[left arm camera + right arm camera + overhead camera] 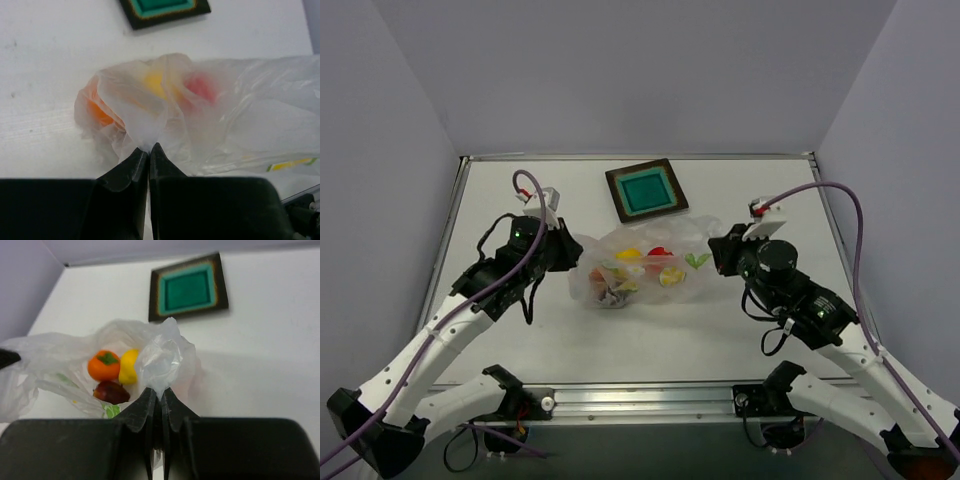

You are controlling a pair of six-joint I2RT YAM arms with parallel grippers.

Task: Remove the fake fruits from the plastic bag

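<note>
The plastic bag [635, 262], clear with lemon-slice prints, lies stretched between my two grippers at the table's middle. My left gripper [568, 250] is shut on the bag's left end [149, 135]. My right gripper [718, 250] is shut on a bunched fold of the bag's right end [161, 360]. The fruits sit inside the bag. The right wrist view shows the orange fruit [103, 364], the yellow pear-shaped one [128, 367] and the dark maroon one [111, 391]. The left wrist view shows orange [98, 113], yellow [155, 82] and red [201, 87] blurred through the plastic.
A square dark-rimmed teal plate [647, 189] stands behind the bag toward the back of the table; it also shows in the right wrist view [189, 287]. Grey walls close the table at the back and both sides.
</note>
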